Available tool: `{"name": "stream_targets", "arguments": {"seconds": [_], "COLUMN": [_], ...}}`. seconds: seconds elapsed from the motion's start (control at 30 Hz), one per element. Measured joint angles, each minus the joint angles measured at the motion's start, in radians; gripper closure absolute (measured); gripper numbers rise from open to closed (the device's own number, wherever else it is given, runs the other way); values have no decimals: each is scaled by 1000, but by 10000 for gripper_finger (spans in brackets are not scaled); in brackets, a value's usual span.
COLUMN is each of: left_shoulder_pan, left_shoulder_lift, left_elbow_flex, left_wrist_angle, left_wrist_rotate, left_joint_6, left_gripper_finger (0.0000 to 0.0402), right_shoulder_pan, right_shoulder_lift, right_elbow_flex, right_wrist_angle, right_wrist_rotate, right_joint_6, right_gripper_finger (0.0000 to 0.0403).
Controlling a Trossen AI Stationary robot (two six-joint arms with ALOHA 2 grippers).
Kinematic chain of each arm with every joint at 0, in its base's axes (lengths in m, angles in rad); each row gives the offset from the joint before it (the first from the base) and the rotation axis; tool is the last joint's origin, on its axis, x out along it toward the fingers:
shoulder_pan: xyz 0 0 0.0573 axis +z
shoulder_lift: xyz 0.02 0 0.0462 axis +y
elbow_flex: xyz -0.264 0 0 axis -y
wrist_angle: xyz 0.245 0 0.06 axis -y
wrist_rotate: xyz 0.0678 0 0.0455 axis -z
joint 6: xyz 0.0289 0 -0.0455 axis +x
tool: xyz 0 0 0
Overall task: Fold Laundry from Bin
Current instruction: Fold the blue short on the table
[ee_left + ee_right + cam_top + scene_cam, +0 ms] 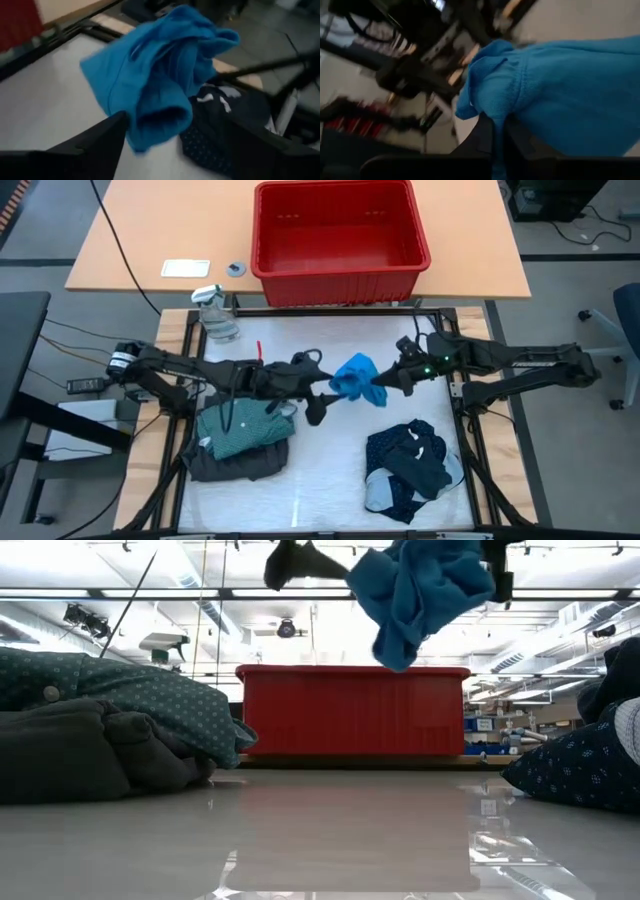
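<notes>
A bright blue piece of laundry (356, 378) hangs bunched above the middle of the white table. My right gripper (387, 383) is shut on it from the right. My left gripper (322, 398) stands open at its left side. In the left wrist view the blue piece (160, 75) hangs between the spread fingers; I cannot tell whether either one touches it. A teal dotted shirt (240, 430) lies on a dark grey piece (235, 463) at the near left. A navy dotted piece (405, 470) lies heaped at the near right. The red bin (340, 275) stands beyond the far edge. My right gripper pinches a bunched fold of the blue piece (485, 107) between its two shut fingers; how many layers, I cannot tell. It comes from the table's right, slanting a little downward. The blue piece (420, 595) hangs slack below the fingers, clear of the table.
A clear spray bottle (215, 313) stands at the far left corner. A white card (185, 268) and a small round thing (236, 269) lie on the wooden table beside the bin. Bare white surface (320, 480) lies between the two heaps.
</notes>
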Motion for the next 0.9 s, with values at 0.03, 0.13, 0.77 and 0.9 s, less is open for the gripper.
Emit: {"name": "stream_targets", "arguments": {"seconds": [0.03,0.13,0.77,0.9], "left_shoulder_pan": [8,31,128,163], "left_shoulder_lift": [0,0,20,34], "left_elbow_flex": [0,0,-1,-1], "left_wrist_angle": [-4,-36,121,205], "left_wrist_rotate": [-4,-23,-119,-117], "left_joint_6": [-37,-173,-281,-283], "left_gripper_finger": [82,70,69,93], "right_shoulder_pan": [0,0,13,13], "right_shoulder_lift": [-3,-11,-21,-12], "right_elbow_flex": [0,0,0,1], "right_wrist_angle": [8,42,149,172], "right_wrist_rotate": [33,128,278,282], "right_joint_6": [-8,-42,-250,-296], "right_gripper_finger": [382,382,382,382]}}
